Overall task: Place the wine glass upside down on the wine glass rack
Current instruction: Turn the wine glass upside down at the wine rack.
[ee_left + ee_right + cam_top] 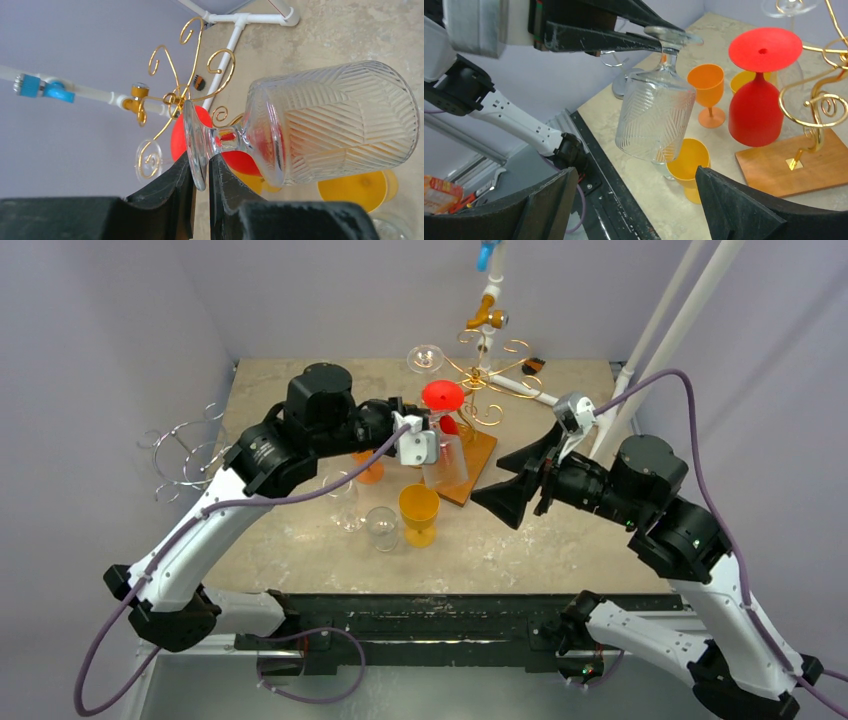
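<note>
My left gripper (425,432) is shut on the foot of a clear ribbed wine glass (444,460), which hangs bowl-down above the table beside the rack. In the left wrist view the gripper (202,172) pinches the foot rim and the bowl (330,125) points right. The gold wire rack (482,380) stands on a wooden base (478,465) and carries an inverted red glass (443,400) and a clear glass (425,358). My right gripper (490,483) is open and empty, right of the held glass (656,115) and apart from it.
A yellow glass (418,512), an orange glass (368,470) and two clear glasses (380,525) stand on the table below the held glass. A silver wire rack (185,455) is at the left edge. White pipes (650,350) rise at the back right.
</note>
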### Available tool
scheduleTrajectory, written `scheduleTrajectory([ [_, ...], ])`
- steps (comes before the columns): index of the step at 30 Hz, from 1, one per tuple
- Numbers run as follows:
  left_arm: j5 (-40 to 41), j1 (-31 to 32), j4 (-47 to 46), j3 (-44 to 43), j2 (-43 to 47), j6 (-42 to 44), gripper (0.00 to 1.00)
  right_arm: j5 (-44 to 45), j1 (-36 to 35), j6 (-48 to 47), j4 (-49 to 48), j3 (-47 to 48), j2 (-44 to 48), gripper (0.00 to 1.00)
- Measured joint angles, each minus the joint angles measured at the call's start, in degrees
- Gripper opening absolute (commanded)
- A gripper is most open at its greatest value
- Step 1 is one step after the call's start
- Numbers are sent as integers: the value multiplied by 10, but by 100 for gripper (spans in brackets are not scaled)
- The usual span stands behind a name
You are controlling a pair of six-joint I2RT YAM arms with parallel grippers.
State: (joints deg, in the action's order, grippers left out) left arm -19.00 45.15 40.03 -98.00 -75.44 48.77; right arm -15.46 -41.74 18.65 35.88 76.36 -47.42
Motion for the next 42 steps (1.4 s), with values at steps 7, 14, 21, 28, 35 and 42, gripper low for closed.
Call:
scheduleTrajectory([
  [7,-15,11,-46,54,54,83,0,-34,0,-12,-7,28,-39,99],
  [14,-21,22,-99,82,81,139,0,-46,0,-8,-90,-35,-74,99],
  [21,-8,43,-123,107,89,186,0,-66,0,7,-184,-86,-74,99],
  [28,0,62,-132,107,89,210,0,-94,-3,31,-269,-134,-79,98],
  [35,10,67,-130,107,89,224,1,-92,-4,28,-284,-152,-65,53],
  [42,16,75,-130,106,90,209,82,-8,-8,1,-254,-183,-4,29],
])
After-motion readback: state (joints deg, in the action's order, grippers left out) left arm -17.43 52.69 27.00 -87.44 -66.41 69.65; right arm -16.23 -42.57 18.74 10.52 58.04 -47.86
